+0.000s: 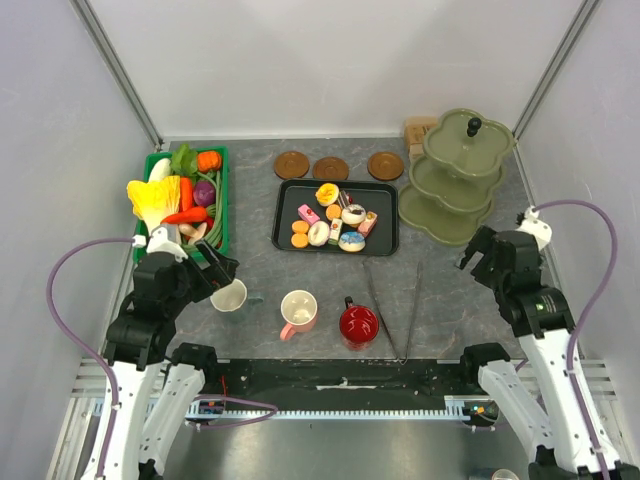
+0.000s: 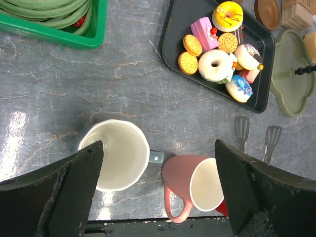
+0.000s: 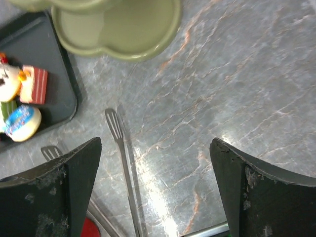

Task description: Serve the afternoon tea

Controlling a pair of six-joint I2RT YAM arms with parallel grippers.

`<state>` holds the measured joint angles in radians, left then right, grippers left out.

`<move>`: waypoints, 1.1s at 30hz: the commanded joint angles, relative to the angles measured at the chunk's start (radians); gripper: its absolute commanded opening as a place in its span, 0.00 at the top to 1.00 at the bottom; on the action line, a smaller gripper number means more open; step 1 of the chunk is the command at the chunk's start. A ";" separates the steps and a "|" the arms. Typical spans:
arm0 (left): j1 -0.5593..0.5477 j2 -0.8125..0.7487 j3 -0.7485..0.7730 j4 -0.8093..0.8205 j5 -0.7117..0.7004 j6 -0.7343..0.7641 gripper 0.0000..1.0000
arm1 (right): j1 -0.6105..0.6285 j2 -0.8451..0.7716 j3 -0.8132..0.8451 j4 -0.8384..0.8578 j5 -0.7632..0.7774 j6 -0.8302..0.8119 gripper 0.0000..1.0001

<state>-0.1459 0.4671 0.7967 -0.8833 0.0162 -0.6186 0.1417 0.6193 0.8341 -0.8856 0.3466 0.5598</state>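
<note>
my left pincer (image 2: 158, 145) is spread wide with nothing in it, hanging over the near-left part of the grey table (image 1: 450, 300). the whitish mug (image 2: 118, 153) stands upright right under it, tucked against one finger in my wrist view. can't tell if that finger actually touches the rim. the mug's little grey handle points at the pink mug (image 1: 299, 312), which stands just beside it, toward the middle. the red mug (image 1: 358, 324) is next in that row, near the front edge, upright too.

right pincer (image 3: 154, 143) is wide apart as well, holding nothing, up over bare table on the right. the metal tongs (image 1: 395, 300) lie flat between it and the red mug, tips pointing away from me.

the toy cakes (image 1: 335, 222) are all bunched on the black tray (image 1: 285, 225) in the middle of the table. from the left wrist i can make out a white iced donut (image 2: 216, 64), a blue iced one (image 2: 239, 88), a pink slice (image 2: 203, 33) and a couple of round biscuits (image 2: 191, 45).

the olive three-tier stand (image 1: 455, 175) sits just right of the tray, close to the back right corner. three brown coasters (image 1: 330, 168) are lined up behind the tray. the green basket (image 1: 218, 200) of toy vegetables (image 1: 170, 195) is off at the left edge.
</note>
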 commanded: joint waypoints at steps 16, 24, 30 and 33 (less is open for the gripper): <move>0.006 0.027 -0.005 0.040 0.051 0.046 0.01 | 0.501 0.301 -0.188 0.156 -0.066 0.130 0.02; 0.006 0.034 -0.004 0.040 0.051 0.045 0.01 | 0.590 0.226 -0.262 0.145 -0.186 0.155 0.02; 0.006 0.047 -0.004 0.040 0.053 0.046 0.01 | 0.746 0.286 -0.270 0.148 -0.153 0.189 0.02; 0.006 0.051 -0.005 0.038 0.053 0.046 0.00 | 0.785 0.335 -0.271 0.175 -0.133 0.196 0.02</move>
<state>-0.1459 0.5076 0.7948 -0.8799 0.0547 -0.6113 0.8875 0.9089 0.5652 -0.7410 0.1722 0.7216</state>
